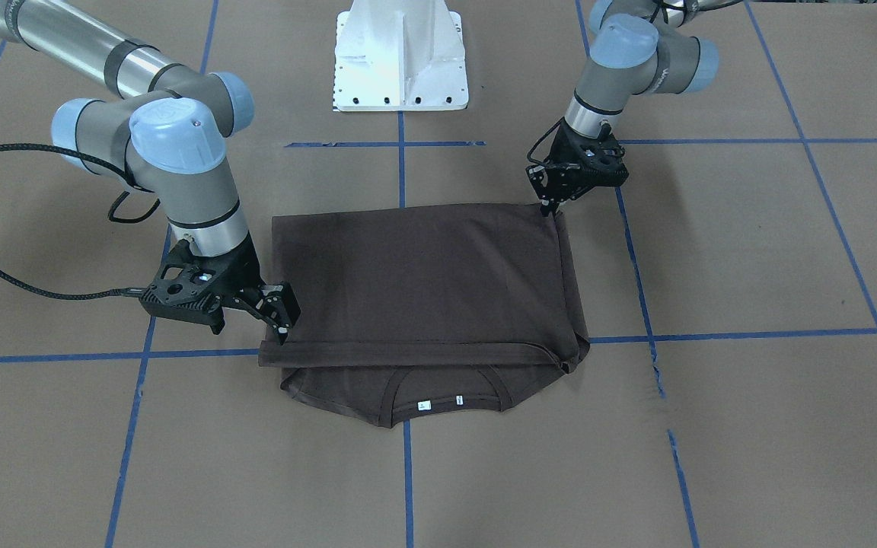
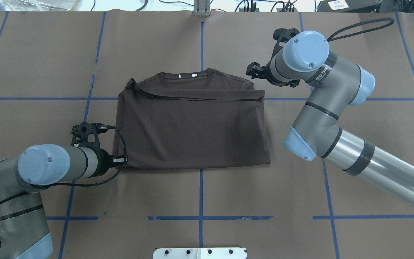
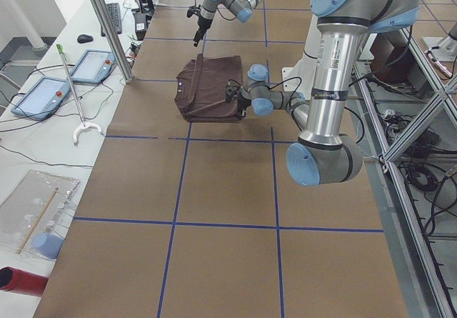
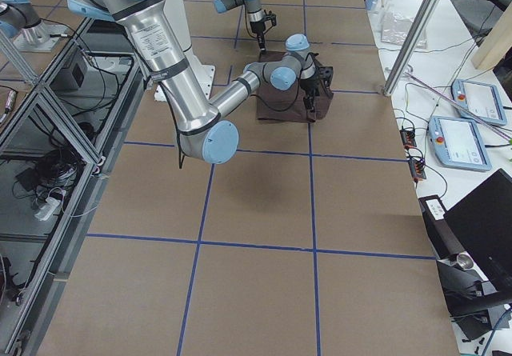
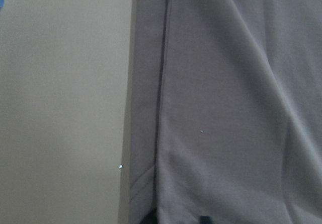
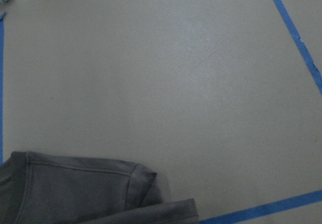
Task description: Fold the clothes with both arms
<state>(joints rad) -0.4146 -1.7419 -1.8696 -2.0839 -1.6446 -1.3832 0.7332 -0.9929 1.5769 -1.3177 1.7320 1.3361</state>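
Observation:
The dark brown T-shirt (image 2: pixel 192 129) lies flat on the table. Its hem is folded up to the shoulders, and the collar and white labels (image 1: pixel 438 402) show beyond the folded edge. My left gripper (image 1: pixel 554 207) is down at the shirt's corner nearest the robot on its left. In the left wrist view the fingertips (image 5: pixel 149 217) stand close together with cloth between them, so it looks shut on the fabric. My right gripper (image 2: pixel 253 71) hangs open just off the far right shoulder and holds nothing. The right wrist view shows part of the shirt and table.
The white pedestal base (image 1: pixel 400 61) stands behind the shirt on the robot's side. Blue tape lines (image 2: pixel 201 190) grid the brown table. Beyond the far edge a side bench holds tablets (image 3: pixel 43 96) and a grabber stick (image 3: pixel 71 89).

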